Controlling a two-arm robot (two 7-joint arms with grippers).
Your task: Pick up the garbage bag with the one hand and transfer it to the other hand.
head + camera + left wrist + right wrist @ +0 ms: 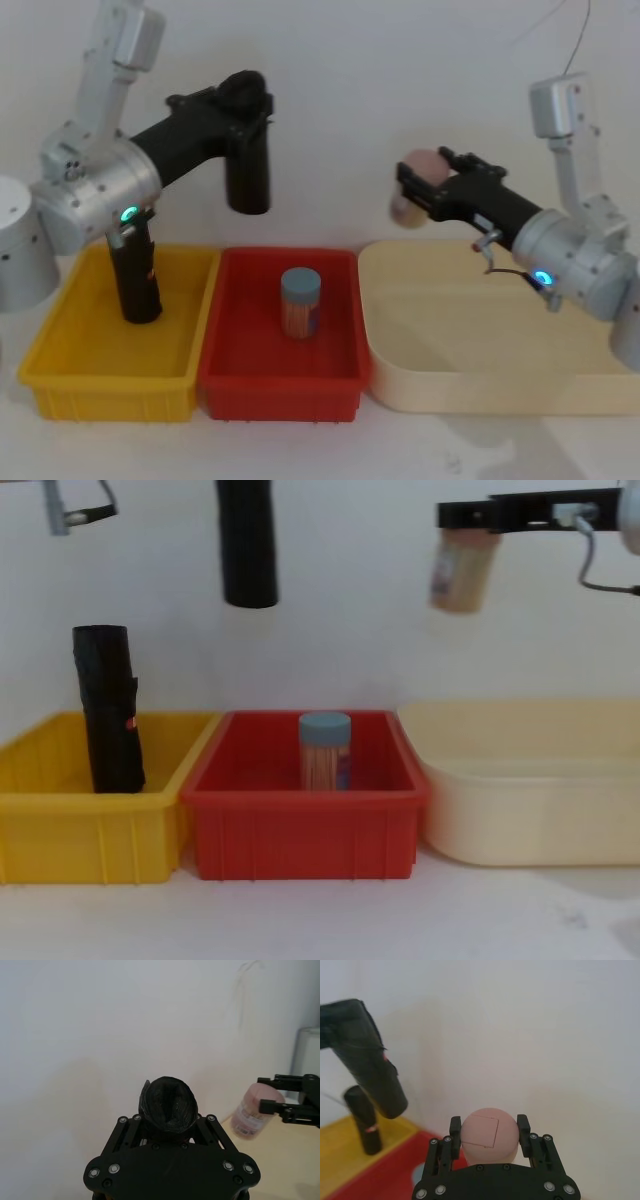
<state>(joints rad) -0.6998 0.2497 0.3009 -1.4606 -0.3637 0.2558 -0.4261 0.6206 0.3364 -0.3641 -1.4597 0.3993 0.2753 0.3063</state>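
Reaches up and forward with the left arm, forearm roughly level, and clamps the left gripper [246, 98] tight on the top end of the garbage bag [248, 172], hung upright straight below the fingers and touching nothing else. Holds the right gripper [422, 186] at about the same height, well apart and pointed toward the left one, closed round the top of a pink bottle [408, 205] dangling beneath it. Has, well below the left gripper, a yellow bin [60, 830] with a second black roll [108, 710] standing inside, and just beside it a red bin [300, 830] with a blue-lidded jar [325, 750]; below the right gripper, a cream tray [530, 820]. Cuts the bag's upper end off at the chest view's edge. Hides the left fingertips behind the roll's crumpled end in the left wrist view. Blurs the bottle's label — unreadable.
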